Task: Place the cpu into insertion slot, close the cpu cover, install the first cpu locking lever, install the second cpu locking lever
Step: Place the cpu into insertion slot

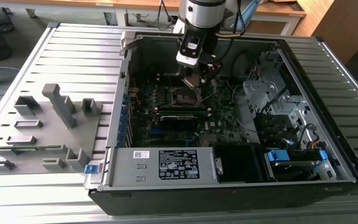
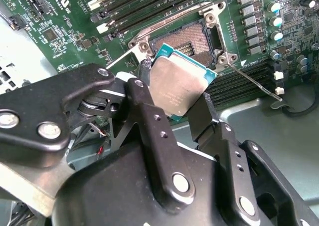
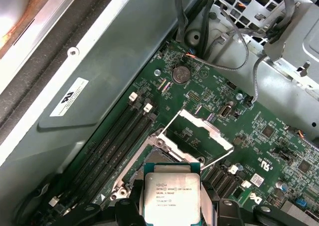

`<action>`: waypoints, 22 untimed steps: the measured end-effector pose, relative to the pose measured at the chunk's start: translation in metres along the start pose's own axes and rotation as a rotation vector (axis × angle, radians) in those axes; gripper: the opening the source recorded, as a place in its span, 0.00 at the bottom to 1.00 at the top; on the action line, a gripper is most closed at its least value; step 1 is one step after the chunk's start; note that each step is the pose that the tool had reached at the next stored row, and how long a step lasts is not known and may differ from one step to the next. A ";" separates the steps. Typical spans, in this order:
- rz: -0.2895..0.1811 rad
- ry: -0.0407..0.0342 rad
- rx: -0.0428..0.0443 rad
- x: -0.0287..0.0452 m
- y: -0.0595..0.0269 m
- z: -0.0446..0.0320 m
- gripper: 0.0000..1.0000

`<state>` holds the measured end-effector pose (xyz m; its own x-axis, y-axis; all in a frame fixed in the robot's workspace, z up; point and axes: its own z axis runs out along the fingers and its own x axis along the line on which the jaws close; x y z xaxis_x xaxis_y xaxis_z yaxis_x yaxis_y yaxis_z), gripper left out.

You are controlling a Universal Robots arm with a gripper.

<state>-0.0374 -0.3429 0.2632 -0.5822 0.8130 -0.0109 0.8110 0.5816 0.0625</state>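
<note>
My gripper [image 2: 175, 97] is shut on the cpu [image 2: 182, 81], a flat square chip with a silver-grey top and a green edge, one black finger [image 2: 148, 109] on each side. The cpu [image 3: 172, 193] hangs tilted just above the insertion slot [image 2: 187, 40], whose dark centre and metal rim lie uncovered on the green motherboard. The cpu cover [image 3: 198, 120], a thin metal frame with a square window, stands swung open beyond the slot. A thin wire locking lever [image 2: 253, 82] sticks out from one corner of the slot. In the exterior view the gripper [image 1: 197, 74] reaches down into the computer case over the slot [image 1: 188, 95].
Long black memory slots [image 3: 117, 136] run beside the socket. The case holds a power supply [image 1: 160, 164] at the front, a drive cage [image 1: 272, 93] and loose cables [image 3: 234, 56] on the exterior view's right. A grey fixture block [image 1: 48, 121] sits on the table at the exterior view's left.
</note>
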 end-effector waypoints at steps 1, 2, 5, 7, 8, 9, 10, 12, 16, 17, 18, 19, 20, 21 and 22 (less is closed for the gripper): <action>0.000 -0.0001 0.0000 0.0000 0.0000 0.0000 0.54; 0.000 0.0000 0.0000 0.0000 0.0000 0.0000 0.54; 0.000 -0.0001 0.0000 0.0000 0.0000 0.0000 0.54; 0.000 -0.0001 0.0000 0.0000 0.0000 0.0000 0.54; 0.000 -0.0001 0.0000 0.0000 0.0000 0.0000 0.54; 0.001 0.0000 0.0000 0.0000 0.0000 0.0000 0.54; 0.002 -0.0001 0.0000 0.0000 0.0000 0.0000 0.54; 0.009 -0.0006 0.0000 0.0000 0.0000 0.0000 0.54; 0.050 -0.0032 0.0006 0.0000 0.0000 0.0002 0.54; 0.062 -0.0039 0.0007 0.0000 0.0000 0.0003 0.54; 0.075 -0.0047 0.0007 0.0000 0.0000 0.0004 0.54; 0.089 -0.0055 0.0010 0.0000 0.0000 0.0004 0.54; 0.102 -0.0064 0.0011 0.0000 0.0000 0.0005 0.54; 0.113 -0.0070 0.0012 0.0000 0.0000 0.0005 0.54; 0.116 -0.0072 0.0013 0.0000 -0.0001 0.0004 0.54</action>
<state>-0.0375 -0.3429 0.2627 -0.4843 0.8748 -0.0108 0.8728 0.4840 0.0624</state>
